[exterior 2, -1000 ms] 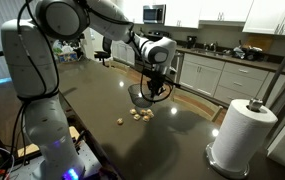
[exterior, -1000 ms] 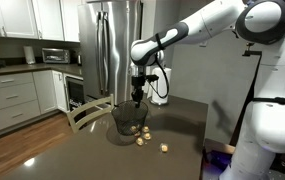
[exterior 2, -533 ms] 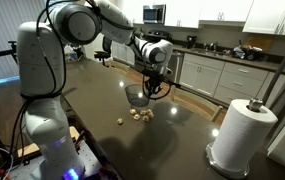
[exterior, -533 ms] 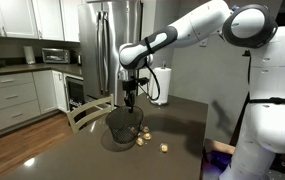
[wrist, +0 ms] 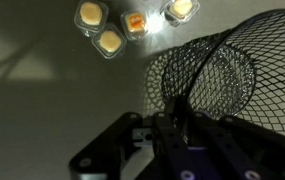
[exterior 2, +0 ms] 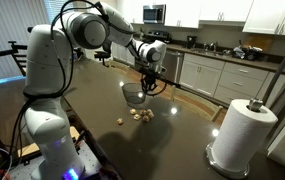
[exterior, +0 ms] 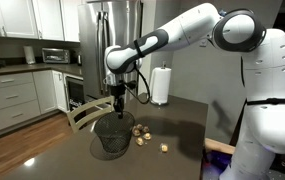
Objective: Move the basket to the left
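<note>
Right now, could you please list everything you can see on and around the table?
basket: one, black wire mesh, on the table, held at its rim
tan lumps: four clustered in the wrist view, one more apart, on the table beside the basket
paper towel roll: one, white, upright on the table, away from the basket
table: one, dark, centre of the scene
chair: one, pale, at the table's edge
refrigerator: one, stainless steel, behind the table
microwave: one, silver, on the kitchen counter
arm: one, white, reaching over the table
gripper: one, black, shut on the basket's rim
</note>
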`<action>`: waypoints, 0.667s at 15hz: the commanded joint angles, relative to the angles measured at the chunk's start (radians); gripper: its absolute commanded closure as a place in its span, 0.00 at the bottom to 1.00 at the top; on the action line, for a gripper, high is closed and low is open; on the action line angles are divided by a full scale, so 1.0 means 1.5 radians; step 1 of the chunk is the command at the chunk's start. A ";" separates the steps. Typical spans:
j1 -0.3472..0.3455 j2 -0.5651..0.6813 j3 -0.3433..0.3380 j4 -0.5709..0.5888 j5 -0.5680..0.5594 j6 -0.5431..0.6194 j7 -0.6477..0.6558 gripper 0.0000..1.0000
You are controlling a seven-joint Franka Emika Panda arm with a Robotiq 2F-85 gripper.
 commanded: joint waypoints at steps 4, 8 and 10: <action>0.006 -0.005 0.021 -0.001 -0.040 0.032 -0.086 0.94; 0.011 -0.017 0.027 -0.024 -0.078 0.095 -0.125 0.94; 0.010 -0.026 0.030 -0.040 -0.092 0.137 -0.134 0.94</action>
